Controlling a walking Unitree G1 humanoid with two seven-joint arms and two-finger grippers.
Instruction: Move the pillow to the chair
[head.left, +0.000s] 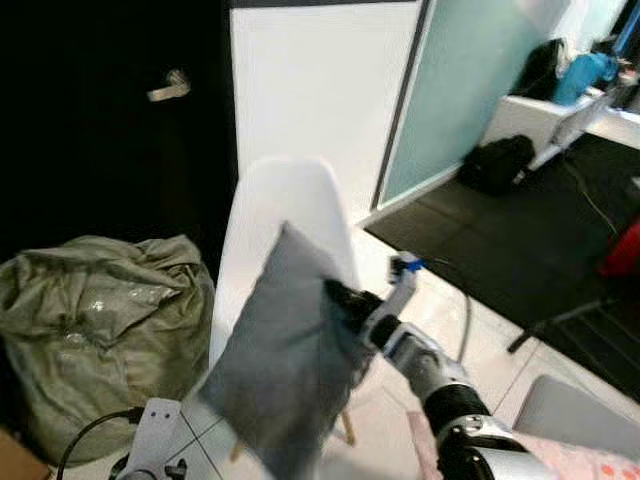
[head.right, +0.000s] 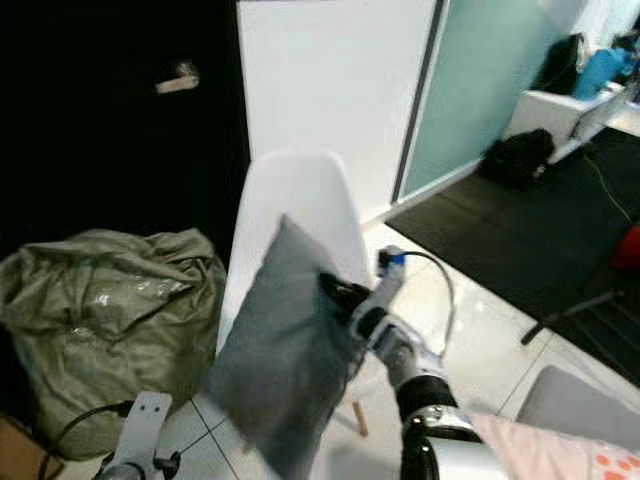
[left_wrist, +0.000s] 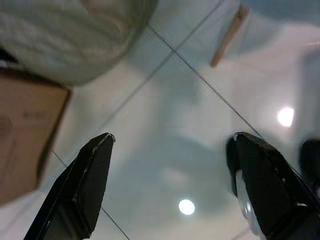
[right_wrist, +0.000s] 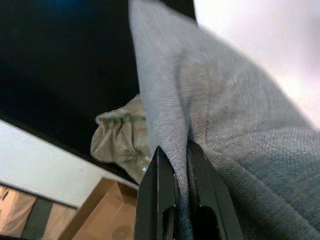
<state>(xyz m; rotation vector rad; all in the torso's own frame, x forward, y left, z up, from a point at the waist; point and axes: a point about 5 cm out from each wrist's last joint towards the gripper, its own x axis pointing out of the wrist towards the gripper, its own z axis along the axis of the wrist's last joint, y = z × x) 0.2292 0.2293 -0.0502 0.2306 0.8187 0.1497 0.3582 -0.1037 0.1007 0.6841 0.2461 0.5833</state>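
Tiled floor below: pillow pinched in right gripper jaws, hanging long-axis-down just before chair; left gripper jaws apart, idle.

The right end effector pinches the edge of a grey pillow, holding it up in front of a white chair. A crumpled olive bag sits on the floor beside the chair. Farther back, a black backpack lies near a frosted glass panel.
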